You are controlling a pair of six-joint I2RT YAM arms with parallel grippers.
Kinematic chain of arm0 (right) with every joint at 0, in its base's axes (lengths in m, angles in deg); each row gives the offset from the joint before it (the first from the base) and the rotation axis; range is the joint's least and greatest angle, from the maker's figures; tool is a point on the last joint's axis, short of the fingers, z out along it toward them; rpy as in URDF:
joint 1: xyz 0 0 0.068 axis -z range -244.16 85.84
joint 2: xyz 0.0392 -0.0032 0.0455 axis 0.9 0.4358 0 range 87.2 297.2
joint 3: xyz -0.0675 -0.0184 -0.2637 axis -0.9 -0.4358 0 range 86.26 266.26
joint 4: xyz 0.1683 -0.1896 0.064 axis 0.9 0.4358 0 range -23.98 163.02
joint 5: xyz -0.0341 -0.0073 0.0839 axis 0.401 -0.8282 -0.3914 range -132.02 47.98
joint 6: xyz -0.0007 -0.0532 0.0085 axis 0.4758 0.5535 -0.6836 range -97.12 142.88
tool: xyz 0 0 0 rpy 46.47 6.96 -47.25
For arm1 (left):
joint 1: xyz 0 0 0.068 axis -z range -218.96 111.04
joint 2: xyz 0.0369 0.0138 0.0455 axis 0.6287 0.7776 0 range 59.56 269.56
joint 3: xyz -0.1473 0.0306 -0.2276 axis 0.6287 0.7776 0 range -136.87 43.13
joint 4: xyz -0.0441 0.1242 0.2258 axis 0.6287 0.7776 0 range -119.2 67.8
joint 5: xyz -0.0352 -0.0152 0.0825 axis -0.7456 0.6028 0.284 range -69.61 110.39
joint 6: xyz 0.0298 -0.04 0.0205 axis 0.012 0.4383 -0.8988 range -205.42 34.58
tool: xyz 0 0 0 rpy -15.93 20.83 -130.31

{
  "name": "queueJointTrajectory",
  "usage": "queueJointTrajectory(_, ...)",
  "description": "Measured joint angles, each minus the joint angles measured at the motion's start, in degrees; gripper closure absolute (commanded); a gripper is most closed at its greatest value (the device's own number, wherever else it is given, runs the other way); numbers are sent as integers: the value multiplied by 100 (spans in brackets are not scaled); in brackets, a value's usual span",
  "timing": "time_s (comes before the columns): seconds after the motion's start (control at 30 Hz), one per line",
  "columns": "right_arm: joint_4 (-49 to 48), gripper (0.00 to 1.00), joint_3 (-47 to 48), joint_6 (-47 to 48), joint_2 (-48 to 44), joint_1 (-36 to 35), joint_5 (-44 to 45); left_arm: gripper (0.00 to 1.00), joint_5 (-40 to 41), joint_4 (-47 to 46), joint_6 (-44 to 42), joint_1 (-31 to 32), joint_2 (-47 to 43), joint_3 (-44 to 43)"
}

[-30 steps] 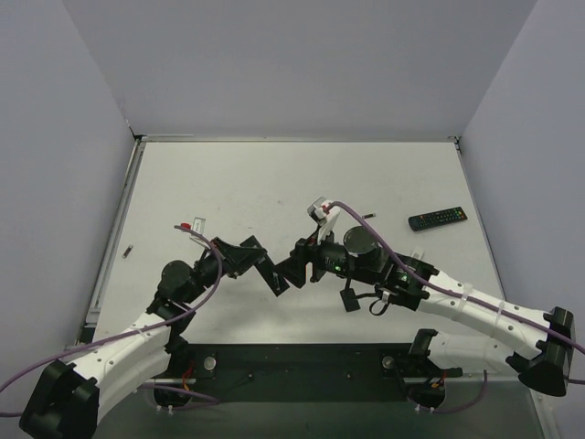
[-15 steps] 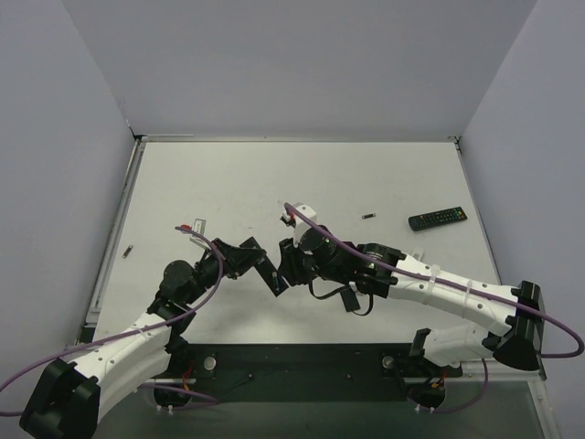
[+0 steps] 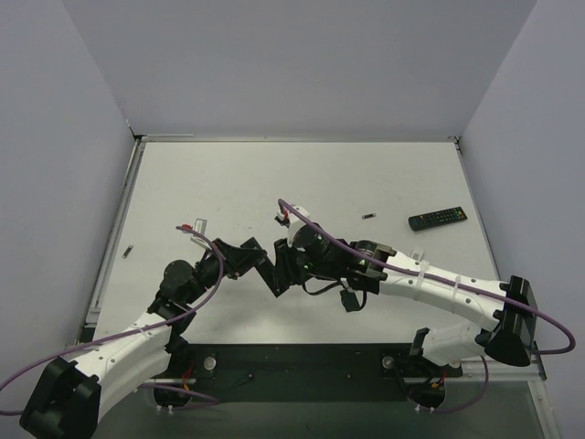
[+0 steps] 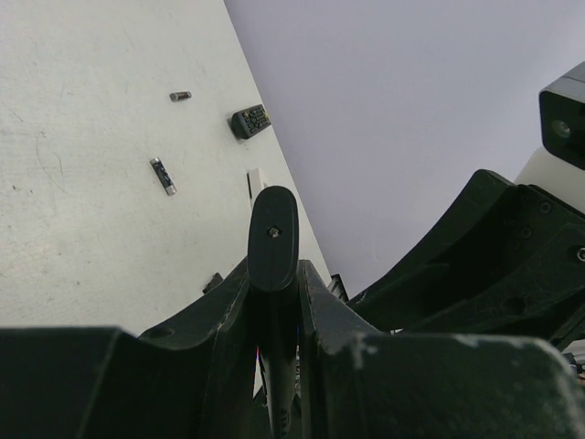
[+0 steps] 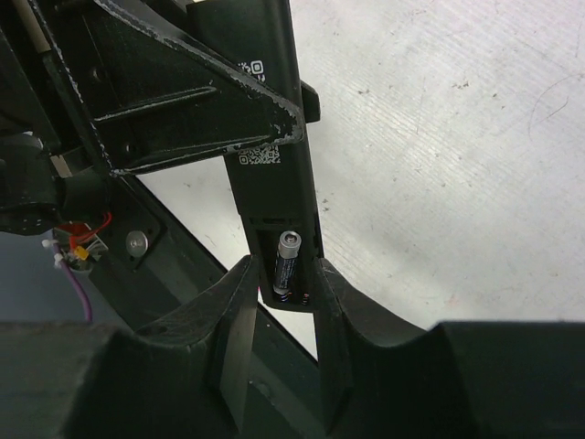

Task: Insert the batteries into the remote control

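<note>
1. At the bench's near edge a dark mounting strip (image 3: 302, 361) carries both arm bases. The arms have white shells and trailing purple cables (image 3: 439, 274).
2. Just beyond, in front of the bench's middle, the left pincer (image 4: 274, 274) is pressed tight on a slim black plastic remote control (image 4: 272, 233). The remote's rounded end, with a small round dimple, stands up between matte, scuffed fingers (image 4: 320, 302).
3. The right pincer (image 5: 285, 279) is closing at the same remote's other end, its fingers at the open battery compartment. One battery (image 5: 287, 261), dark-bodied with a silver cap, lies in the open compartment above coil springs. White QR stickers (image 5: 260, 155) mark the remote's back, and the rest of it is hidden behind the left pincer's black frame.
4. The bench (image 3: 274, 174) is white, scuffed and faintly scratched. A loose battery (image 3: 368, 216) lies right of its middle. A tiny dark cylinder (image 3: 128, 249) by the left edge is too small to identify.
5. A second remote (image 3: 437, 219), black with buttons, lies near the right edge.
6. Plain pale lilac walls (image 3: 302, 64) close three sides.
</note>
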Motion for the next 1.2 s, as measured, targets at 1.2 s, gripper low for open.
queueJointTrajectory(1.2, -122, 94, -2, -136, 291, 216, -468, 100, -166, -223, 142, 0, 31, -2)
